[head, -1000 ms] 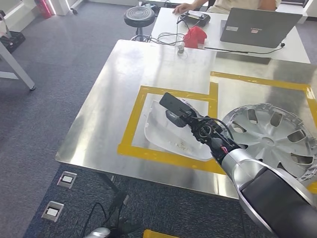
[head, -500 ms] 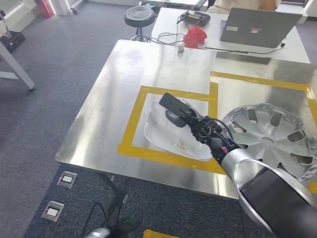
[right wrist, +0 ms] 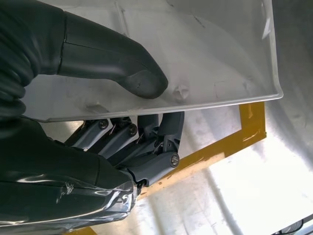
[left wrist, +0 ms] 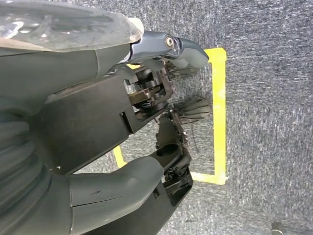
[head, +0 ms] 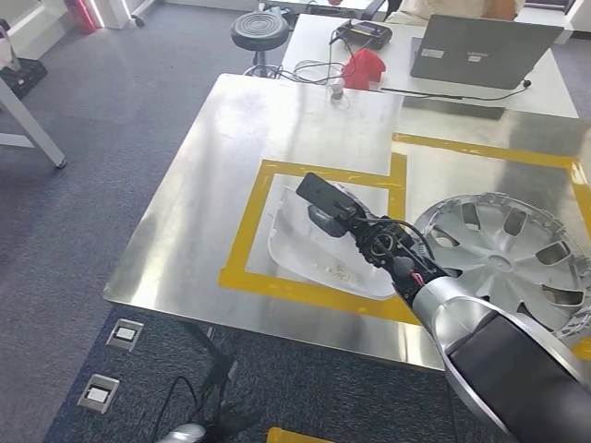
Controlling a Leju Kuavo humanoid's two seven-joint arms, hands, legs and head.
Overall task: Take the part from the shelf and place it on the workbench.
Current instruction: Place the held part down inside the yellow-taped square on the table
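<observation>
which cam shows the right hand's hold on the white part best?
Right wrist view: thumb on top of the white part, fingers curled beneath its edge. Head view shows the right hand over the part, contact hidden. Left wrist view faces the floor.

The part [head: 307, 245] lies on the workbench [head: 209, 185], inside the taped frame [head: 247, 231] near the front edge. The right hand [head: 334, 214] grips it, thumb [right wrist: 142, 81] on top, fingers [right wrist: 162, 129] underneath. A hubcap [head: 509, 254] sits to the right of it, past the tape. Behind the bench there's a desk [head: 558, 92] with a laptop [head: 481, 51] on it, and a stool [head: 259, 32] to the desk's left.
</observation>
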